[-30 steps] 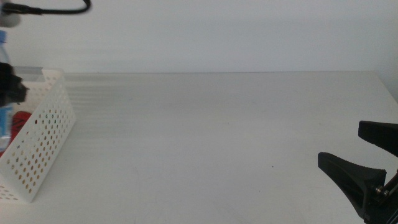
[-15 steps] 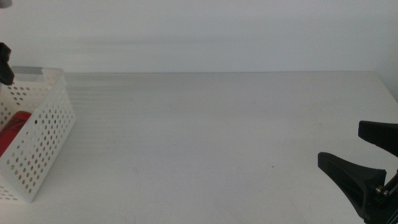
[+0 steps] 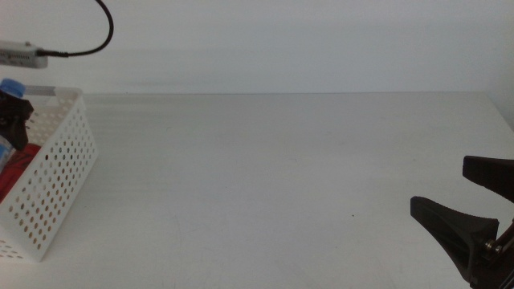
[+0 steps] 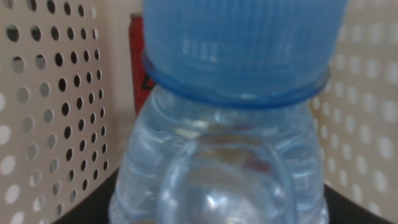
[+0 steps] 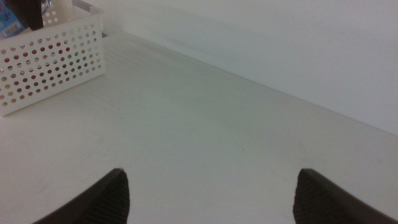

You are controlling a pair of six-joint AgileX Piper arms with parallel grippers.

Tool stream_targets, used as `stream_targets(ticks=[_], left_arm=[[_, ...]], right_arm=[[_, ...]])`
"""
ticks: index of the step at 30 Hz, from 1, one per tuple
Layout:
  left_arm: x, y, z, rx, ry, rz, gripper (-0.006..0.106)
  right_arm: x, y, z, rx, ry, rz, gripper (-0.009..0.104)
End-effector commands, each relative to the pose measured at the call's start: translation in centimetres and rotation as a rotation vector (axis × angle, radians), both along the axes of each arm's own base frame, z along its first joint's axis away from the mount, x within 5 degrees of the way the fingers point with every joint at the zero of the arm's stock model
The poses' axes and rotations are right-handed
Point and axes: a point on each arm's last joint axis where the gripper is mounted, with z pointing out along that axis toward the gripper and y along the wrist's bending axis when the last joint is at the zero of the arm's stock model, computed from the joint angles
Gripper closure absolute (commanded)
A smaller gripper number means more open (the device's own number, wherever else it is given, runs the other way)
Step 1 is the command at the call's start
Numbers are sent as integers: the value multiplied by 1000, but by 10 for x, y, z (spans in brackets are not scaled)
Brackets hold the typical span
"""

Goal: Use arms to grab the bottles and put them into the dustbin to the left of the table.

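My left gripper [image 3: 12, 120] hangs at the table's far left, over the white perforated dustbin [image 3: 56, 172], shut on the small clear water bottle [image 4: 217, 155]. The bottle's blue cap [image 3: 10, 86] shows just above the dark jaws. In the left wrist view the bottle fills the picture, with the dustbin's holed walls [image 4: 56, 106] on both sides. A red can [image 4: 138, 62] lies inside the dustbin [image 5: 53, 59], also visible as red behind the holes [image 3: 20, 160]. My right gripper [image 3: 474, 213] waits at the table's near right, open and holding nothing [image 5: 211, 199].
The white table [image 3: 281, 177] stretches between the dustbin and the right gripper. A black cable [image 3: 88, 44] loops above the left arm against the white back wall.
The left gripper with the water bottle rose almost out of view half a second ago and has come back down at the dustbin. The right arm has not moved.
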Motion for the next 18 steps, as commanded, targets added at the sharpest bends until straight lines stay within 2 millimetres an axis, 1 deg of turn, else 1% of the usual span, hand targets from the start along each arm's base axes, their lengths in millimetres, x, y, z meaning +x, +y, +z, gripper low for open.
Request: stream_targets(ticks=[1, 5, 7, 10, 13, 16, 18], left_arm=[[-3, 0, 28, 20, -84, 30, 105], [5, 3, 12, 21, -60, 34, 105], [9, 4, 5, 21, -55, 32, 103], [10, 5, 2, 26, -50, 31, 95], [11, 6, 2, 35, -58, 27, 81], [12, 6, 3, 37, -69, 27, 58], [12, 6, 3, 38, -70, 27, 38]], right_arm=[[1, 1, 17, 54, -93, 2, 21], [1, 1, 17, 54, -93, 2, 21], [1, 1, 17, 54, -93, 2, 21], [1, 1, 17, 54, -93, 2, 21], [1, 1, 17, 54, -93, 2, 21], [1, 1, 17, 54, -93, 2, 21], [1, 1, 17, 54, -93, 2, 21]])
